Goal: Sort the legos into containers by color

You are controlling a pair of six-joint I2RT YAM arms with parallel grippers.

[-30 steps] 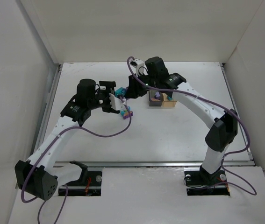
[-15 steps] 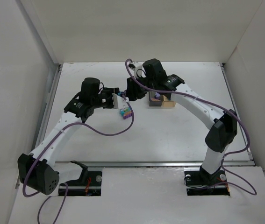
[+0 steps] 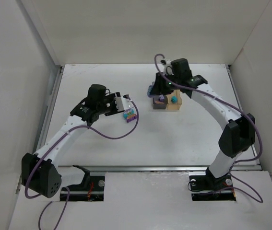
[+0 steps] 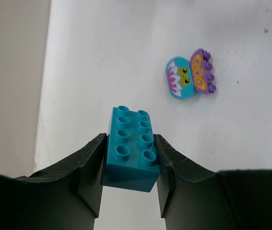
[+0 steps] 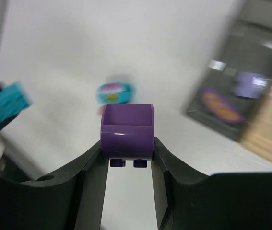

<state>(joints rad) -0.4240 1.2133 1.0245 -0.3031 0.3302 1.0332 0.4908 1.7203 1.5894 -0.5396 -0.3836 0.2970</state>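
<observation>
The left gripper point(image 4: 130, 152) is clamped on 1 teal brick point(image 4: 131, 139). In the left wrist view, a painted teal-and-purple piece point(image 4: 189, 74) lies on the table point(image 4: 102, 57) at the brick's 1 o'clock. Farther on, the right gripper point(image 5: 127, 151) pinches 1 purple brick point(image 5: 127, 127). In the top view it sits at 10 o'clock of the 2 joined containers point(image 3: 167, 107).

The paired containers point(image 3: 167, 106) are set toward the back of the table point(image 3: 102, 143), right of centre. Two legos lie in the left compartment and a third lego point(image 3: 174, 99) in the right. A studded brick point(image 4: 131, 158) is held in the left gripper point(image 4: 130, 139), left of centre. Two joined pieces point(image 4: 189, 76) lie on the table just beside it, toward the containers. A hollow brick point(image 5: 127, 124) is clamped in the right gripper point(image 5: 127, 143), just left of the containers.
</observation>
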